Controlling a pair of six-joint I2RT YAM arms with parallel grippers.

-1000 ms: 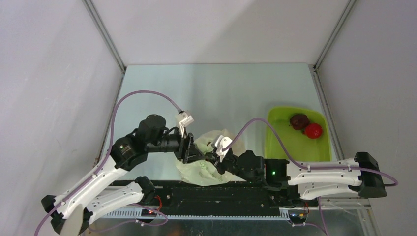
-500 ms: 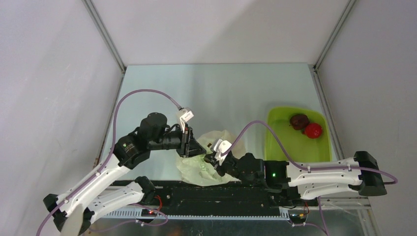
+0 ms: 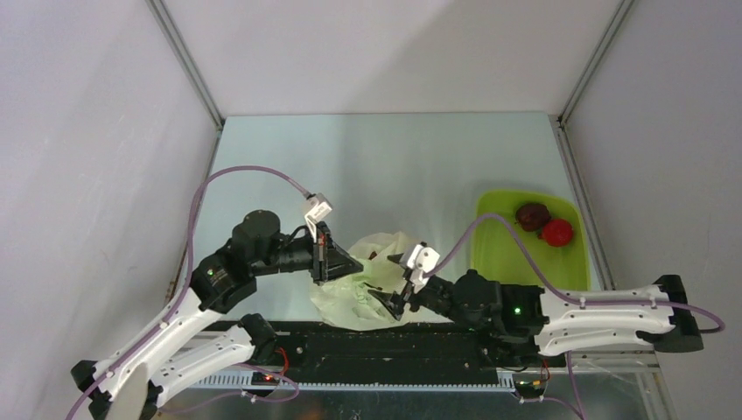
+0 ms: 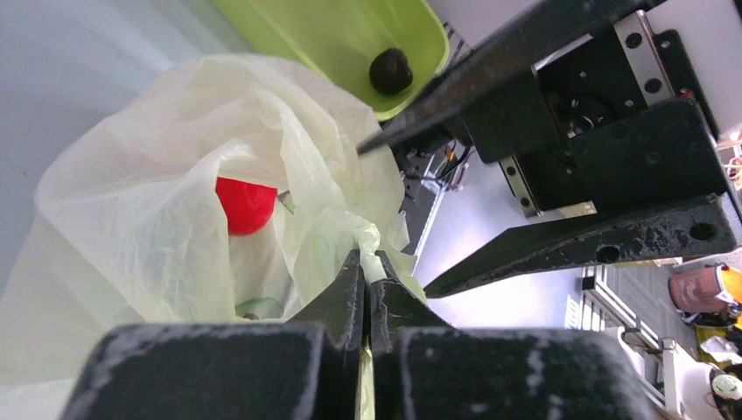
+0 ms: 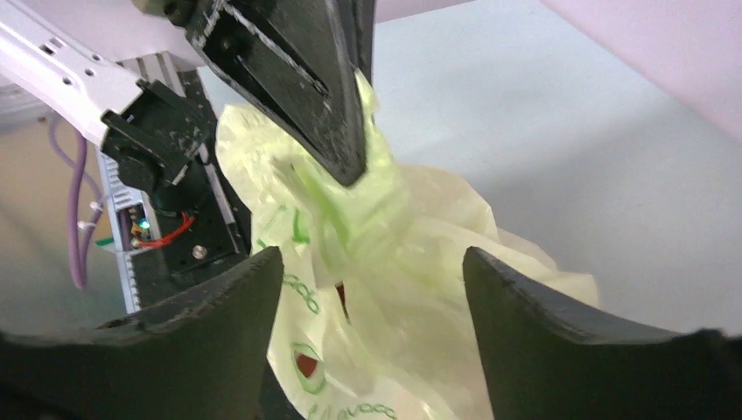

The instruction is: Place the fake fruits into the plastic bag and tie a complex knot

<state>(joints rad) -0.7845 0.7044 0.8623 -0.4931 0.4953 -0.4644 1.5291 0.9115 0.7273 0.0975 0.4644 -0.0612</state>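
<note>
The plastic bag [image 3: 372,278] lies crumpled near the table's front edge, between my two grippers. My left gripper [image 3: 353,265] is shut on a bunched fold of the bag's film [image 4: 372,241] at its mouth. One red fake fruit [image 4: 245,203] shows inside the bag. My right gripper [image 3: 388,303] stands open just right of the bag, the film [image 5: 394,262] lying loose between its fingers [image 5: 236,302] without being pinched. A maroon fruit [image 3: 532,215] and a red fruit [image 3: 556,232] sit in the lime-green tray [image 3: 503,258]. No knot shows.
The green tray stands at the right of the table, beside the right arm. A black rail [image 3: 376,346] runs along the near edge just under the bag. The enclosure's walls [image 3: 188,219] close in on both sides.
My left gripper has shut on the bag's film and risen slightly. My right gripper has opened, let go of the bag and drawn back to the right.
</note>
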